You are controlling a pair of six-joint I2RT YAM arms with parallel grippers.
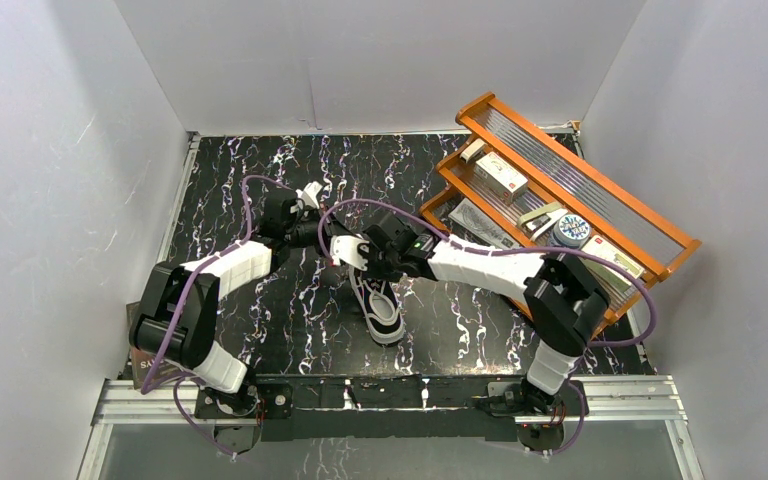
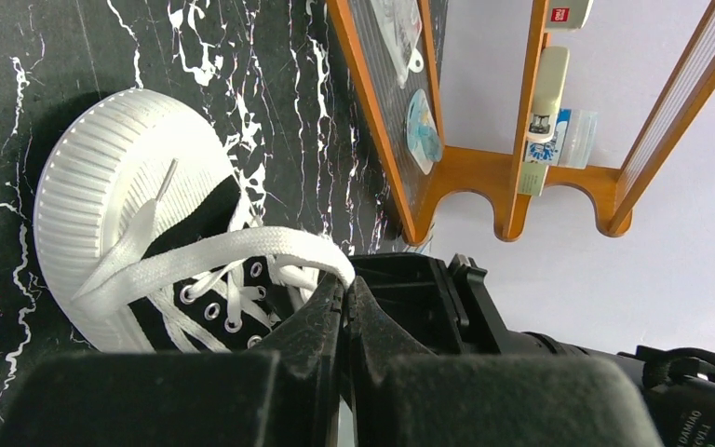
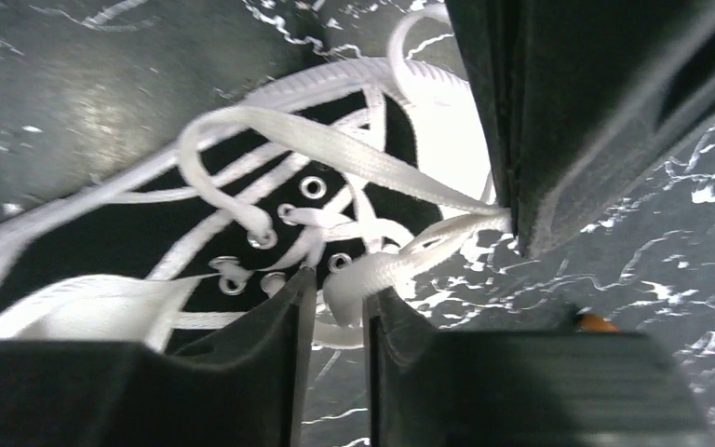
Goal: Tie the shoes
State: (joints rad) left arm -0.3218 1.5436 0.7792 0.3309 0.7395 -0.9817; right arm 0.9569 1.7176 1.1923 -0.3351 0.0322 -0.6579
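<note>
Left pincer (image 2: 344, 284) clamps and right pincer (image 3: 338, 296) opens around a long white lace (image 2: 242, 247) of the black canvas sneaker (image 2: 102, 196) beneath, presumably for knotting.

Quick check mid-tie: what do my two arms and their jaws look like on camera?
Left arm and right arm match: white shells over blocky black joints, purple cables looping alongside. Jaws are matte black wedges, no visible markings.
</note>
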